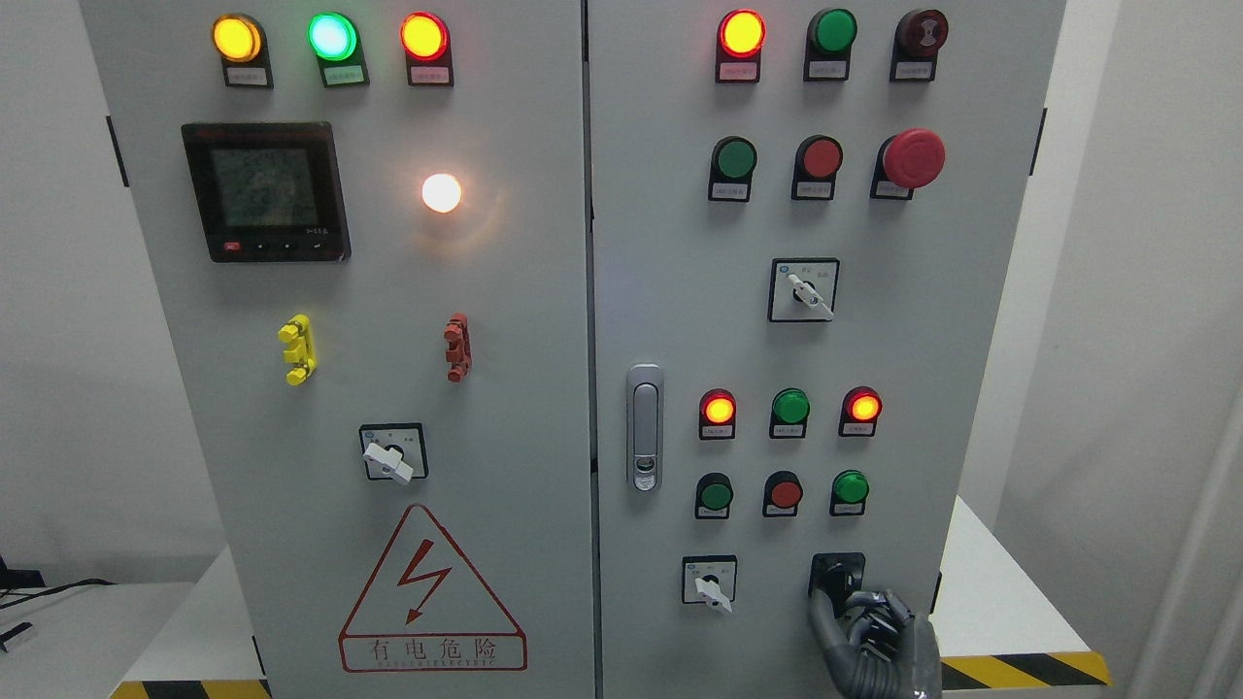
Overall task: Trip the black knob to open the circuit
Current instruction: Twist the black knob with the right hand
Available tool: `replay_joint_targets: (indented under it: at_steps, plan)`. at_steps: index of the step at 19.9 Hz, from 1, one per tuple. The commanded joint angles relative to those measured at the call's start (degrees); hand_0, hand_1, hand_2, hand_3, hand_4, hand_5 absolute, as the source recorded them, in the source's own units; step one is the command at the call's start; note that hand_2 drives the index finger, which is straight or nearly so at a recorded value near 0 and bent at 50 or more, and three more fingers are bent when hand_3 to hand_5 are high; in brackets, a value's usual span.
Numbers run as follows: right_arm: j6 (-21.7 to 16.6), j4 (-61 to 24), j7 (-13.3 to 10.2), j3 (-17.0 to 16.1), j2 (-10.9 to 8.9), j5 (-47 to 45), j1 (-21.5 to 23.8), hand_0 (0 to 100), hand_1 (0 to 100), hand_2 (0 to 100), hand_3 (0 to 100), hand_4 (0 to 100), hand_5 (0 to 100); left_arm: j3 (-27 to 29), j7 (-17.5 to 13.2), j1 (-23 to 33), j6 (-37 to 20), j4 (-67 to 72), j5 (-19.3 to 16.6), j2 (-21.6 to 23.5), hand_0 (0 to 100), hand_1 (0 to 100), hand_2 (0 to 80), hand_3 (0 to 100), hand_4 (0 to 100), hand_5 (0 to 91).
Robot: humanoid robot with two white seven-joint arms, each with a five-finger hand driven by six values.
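The black knob [835,575] sits on a black square plate at the lower right of the grey cabinet's right door [680,291]. My right hand [843,604] comes up from the bottom edge and its fingers [823,621] curl up onto the knob, covering its lower part. A thumb or finger lies along the knob's left side. The knob's pointer direction is hidden by the hand. My left hand is out of view.
A white selector switch [710,585] stands just left of the knob. Above are rows of red and green lamps and buttons [789,408], another selector [805,291], a red emergency stop [913,157] and the door latch [644,427]. The cabinet rests on a white table [1000,602].
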Motion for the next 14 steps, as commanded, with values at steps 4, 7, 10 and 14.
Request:
replay_joint_targets:
  at_steps: [4,7,10,14]
  plan:
    - [0.0,-0.3,0.0,0.2,0.0,1.3,-0.1,27,79,62,100,96,100,0.0,0.0,0.0,0.0,0.0,-1.8,0.0,12,39,0.0,0,0,0.0]
    - [0.0,-0.3,0.0,0.2,0.0,1.3,-0.3,25,78,62,100,96,100,0.0,0.0,0.0,0.0,0.0,-1.8,0.0,12,39,0.0,0,0,0.0]
    - [0.0,-0.5,0.0,0.2,0.0,1.3,-0.4,24,78,63,100,96,100,0.0,0.0,0.0,0.0,0.0,-1.8,0.0,12,39,0.0,0,0,0.0]
    - [0.0,-0.7,0.0,0.2,0.0,1.3,-0.4,23,77,63,100,96,100,0.0,0.0,0.0,0.0,0.0,-1.8,0.0,12,39,0.0,0,0,0.0]
